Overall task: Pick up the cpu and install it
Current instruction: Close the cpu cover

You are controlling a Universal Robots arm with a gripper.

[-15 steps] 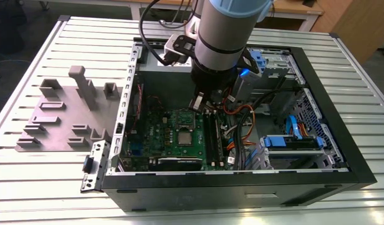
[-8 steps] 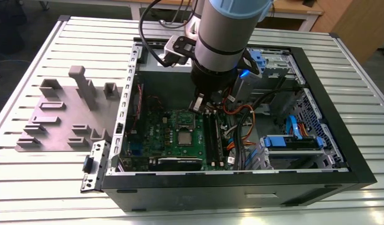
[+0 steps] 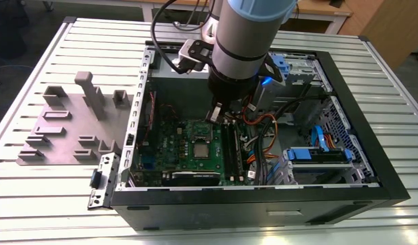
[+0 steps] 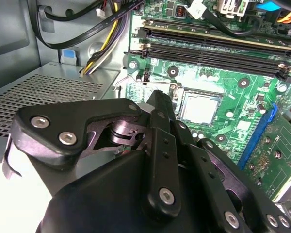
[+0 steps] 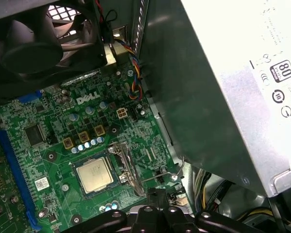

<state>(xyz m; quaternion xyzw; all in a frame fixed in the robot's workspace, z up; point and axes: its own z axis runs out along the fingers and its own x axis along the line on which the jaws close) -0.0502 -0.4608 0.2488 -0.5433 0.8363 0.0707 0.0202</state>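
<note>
Silvery cpu (image 5: 94, 174) sits in its socket at lower left of the first wrist view, light, thin, fragile, best held by its edges, while the gripper (image 4: 157, 104) hovers beside it, grasping nothing.

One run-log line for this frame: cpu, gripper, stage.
cpu: lying in motherboard socket | gripper: above board beside socket, holding nothing visible | socket frame: raised open | stage: cpu placed

One cpu (image 3: 200, 150), one motherboard (image 3: 169, 145), perhaps two memory sticks (image 4: 208, 41) (partly cabled over)
</note>
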